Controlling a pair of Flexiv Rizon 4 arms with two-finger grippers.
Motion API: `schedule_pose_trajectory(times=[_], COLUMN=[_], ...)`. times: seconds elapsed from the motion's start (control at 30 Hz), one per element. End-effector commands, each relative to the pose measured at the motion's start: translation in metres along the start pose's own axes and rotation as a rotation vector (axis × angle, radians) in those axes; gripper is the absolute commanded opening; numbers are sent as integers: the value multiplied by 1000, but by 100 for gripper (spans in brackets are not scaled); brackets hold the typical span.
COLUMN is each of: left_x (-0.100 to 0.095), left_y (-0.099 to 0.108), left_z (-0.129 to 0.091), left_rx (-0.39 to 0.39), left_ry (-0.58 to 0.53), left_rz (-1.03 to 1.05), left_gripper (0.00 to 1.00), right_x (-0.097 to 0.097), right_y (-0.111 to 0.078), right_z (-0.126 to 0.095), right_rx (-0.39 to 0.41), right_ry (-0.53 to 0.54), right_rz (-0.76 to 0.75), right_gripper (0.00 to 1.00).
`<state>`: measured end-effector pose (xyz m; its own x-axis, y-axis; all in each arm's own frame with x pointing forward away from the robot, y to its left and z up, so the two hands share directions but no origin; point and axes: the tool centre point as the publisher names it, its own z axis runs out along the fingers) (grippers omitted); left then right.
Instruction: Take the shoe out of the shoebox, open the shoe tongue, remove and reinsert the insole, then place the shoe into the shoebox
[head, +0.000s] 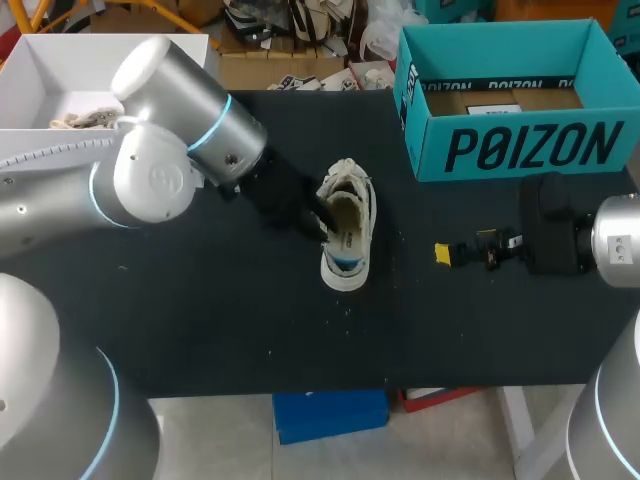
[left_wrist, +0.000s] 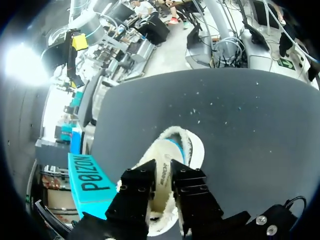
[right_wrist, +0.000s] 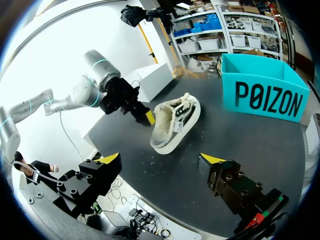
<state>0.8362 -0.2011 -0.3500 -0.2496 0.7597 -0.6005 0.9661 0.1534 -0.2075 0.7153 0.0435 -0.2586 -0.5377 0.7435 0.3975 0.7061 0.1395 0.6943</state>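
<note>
A white low-top shoe (head: 360, 200) lies in the middle of the black table, its opening turned toward my left arm. My left gripper (head: 322, 222) is at that opening, fingers a narrow gap apart. The left wrist view shows the printed insole (left_wrist: 161, 172) through the gap. The tips are in view at the opening. The right wrist view shows one yellow tip of the left gripper (right_wrist: 145, 116) against the side of the shoe (right_wrist: 172, 130). My right gripper (head: 455, 253) hangs wide open to the shoe's right, holding nothing. The teal shoebox (head: 520, 150) stands open at the back right.
A white open box (head: 40, 70) sits at the back left, behind my left arm. The teal shoebox (right_wrist: 267, 100) holds only a cardboard insert. Bare black table (head: 230, 320) stretches in front of the shoe, and between the shoe and my right gripper (right_wrist: 161, 160).
</note>
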Motion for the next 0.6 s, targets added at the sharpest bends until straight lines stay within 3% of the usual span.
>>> schedule_pose_trajectory(times=[0.03, 0.4, 0.6], left_x=[-13, 2, 6], left_y=[-4, -1, 3], left_z=[16, 42, 53], left_rx=[-52, -89, -83], left_ry=[96, 295, 338], left_rz=[16, 14, 13], left_gripper=[0, 0, 0], right_x=[1, 1, 1], right_y=[0, 0, 0], right_z=[1, 1, 1], right_rx=[-1, -1, -1], right_ry=[-1, -1, -1], right_rz=[1, 1, 1], right_gripper=[100, 100, 100])
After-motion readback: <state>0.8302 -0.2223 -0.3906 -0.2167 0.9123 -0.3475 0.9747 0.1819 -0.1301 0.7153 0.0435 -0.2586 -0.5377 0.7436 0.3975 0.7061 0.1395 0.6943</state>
